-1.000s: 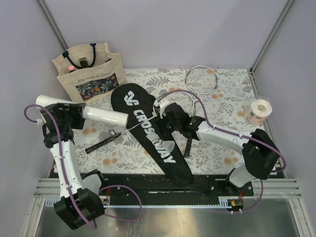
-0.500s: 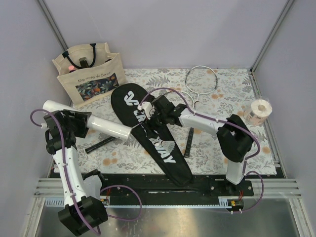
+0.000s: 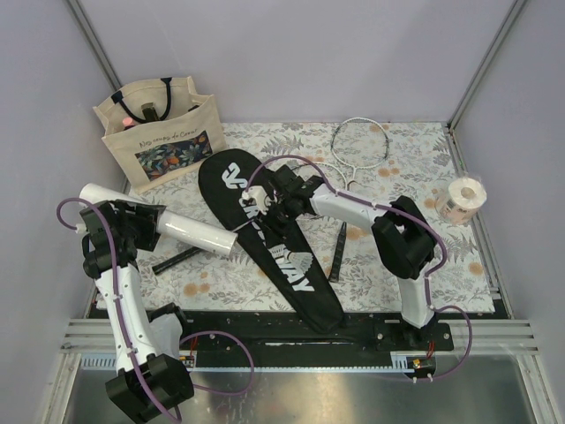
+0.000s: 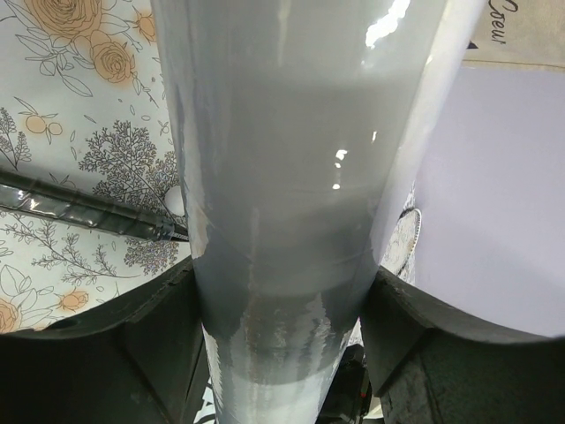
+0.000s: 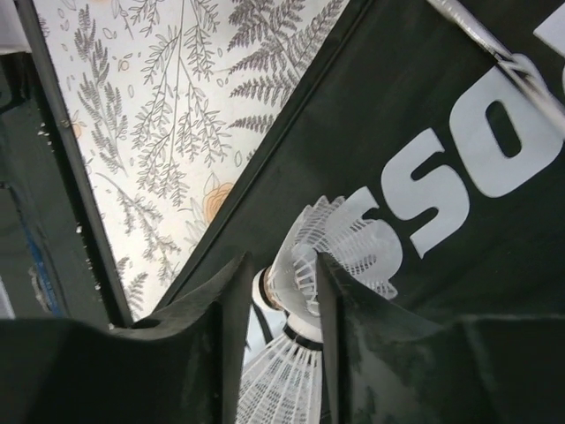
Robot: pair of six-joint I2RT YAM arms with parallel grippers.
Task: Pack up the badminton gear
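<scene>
We see the left jaws clamped around the tube (image 4: 291, 177), the right jaws closing around a shuttlecock (image 5: 296, 265), the cover (image 5: 441, 132) beneath them.

Black racket cover (image 3: 302, 284): white block capitals along its length. The top view shows "CR" and "WAY", with the middle letters hidden; the right wrist view shows "SSO". A white emblem sits at the wide end. Tote bag (image 3: 121, 148): one script line above the floral panel, too small to read.
</scene>
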